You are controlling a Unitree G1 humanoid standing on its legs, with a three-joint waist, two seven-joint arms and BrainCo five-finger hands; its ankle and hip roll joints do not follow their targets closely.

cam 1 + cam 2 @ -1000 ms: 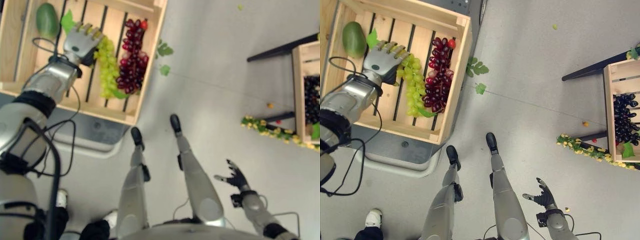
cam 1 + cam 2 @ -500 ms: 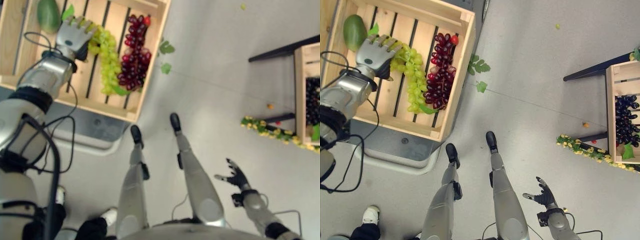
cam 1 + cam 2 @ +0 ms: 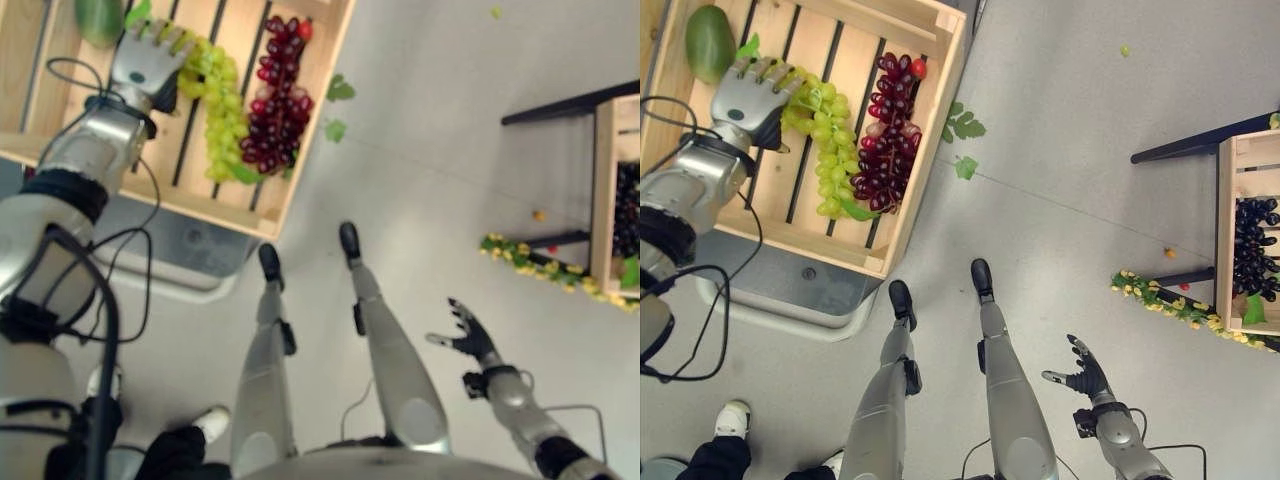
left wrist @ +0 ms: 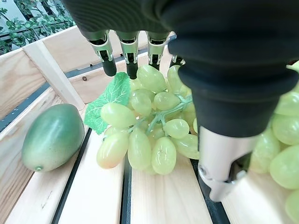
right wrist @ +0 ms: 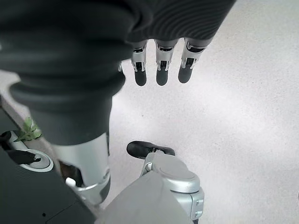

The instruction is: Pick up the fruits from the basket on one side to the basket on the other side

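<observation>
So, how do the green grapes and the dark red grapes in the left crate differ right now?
The green grapes are pale yellow-green; the dark red grapes are deep burgundy. The left hand rests over the upper end of the green grapes, fingers straight above them, while the dark red grapes lie untouched nearer the crate's side wall. The green grapes carry a leaf by the hand. Both are long bunches lying side by side on the slats of the wooden crate.

left hand slid along green grapes, toward mango

A pale grey speckled floor lies evenly lit, with loose green leaves scattered on it.
</observation>
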